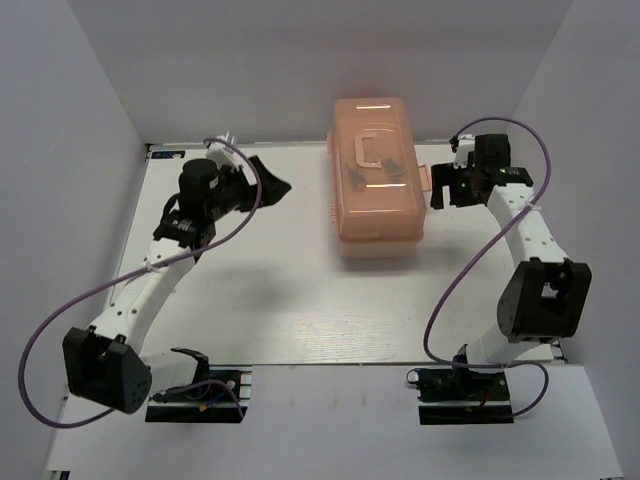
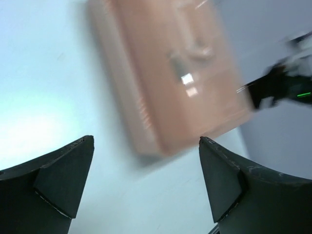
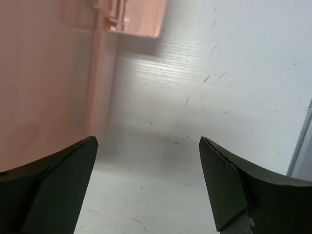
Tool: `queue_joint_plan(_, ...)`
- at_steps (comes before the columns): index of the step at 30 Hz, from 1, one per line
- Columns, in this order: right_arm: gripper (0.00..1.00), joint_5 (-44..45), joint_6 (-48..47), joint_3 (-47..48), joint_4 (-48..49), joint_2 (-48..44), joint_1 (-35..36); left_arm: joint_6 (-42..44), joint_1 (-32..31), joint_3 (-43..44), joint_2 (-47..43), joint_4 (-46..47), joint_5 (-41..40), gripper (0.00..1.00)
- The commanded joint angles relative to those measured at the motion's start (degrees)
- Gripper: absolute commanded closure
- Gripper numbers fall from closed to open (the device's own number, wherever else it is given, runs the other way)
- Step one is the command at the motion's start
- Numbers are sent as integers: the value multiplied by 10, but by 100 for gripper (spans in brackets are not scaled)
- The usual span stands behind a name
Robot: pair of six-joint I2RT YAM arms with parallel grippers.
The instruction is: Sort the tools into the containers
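Observation:
The salmon-pink translucent toolbox (image 1: 378,175) stands shut at the back middle of the table, with its lid handle (image 1: 372,148) on top. No tool shows in any view. My left gripper (image 1: 270,182) is open and empty, off the table to the left of the box. Its wrist view (image 2: 146,141) shows the box (image 2: 180,73) blurred ahead. My right gripper (image 1: 443,190) is open and empty, close beside the box's right side. In its wrist view (image 3: 146,141) the box wall (image 3: 44,73) and a latch (image 3: 136,19) show at the left.
White walls close in the table (image 1: 280,300) at the back and both sides. My right arm (image 2: 285,83) shows beyond the box in the left wrist view. Purple cables loop beside both arms.

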Motion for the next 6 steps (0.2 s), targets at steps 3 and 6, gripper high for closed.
queue_joint_plan(3,10,9,48,2,-34,-68,-1,112,-1,-82,-87,-136,-115,0)
queue_joint_plan(6,10,-26,53,-49,-40,-130,-1,126,-1,-82,-127,-136,-133,0)
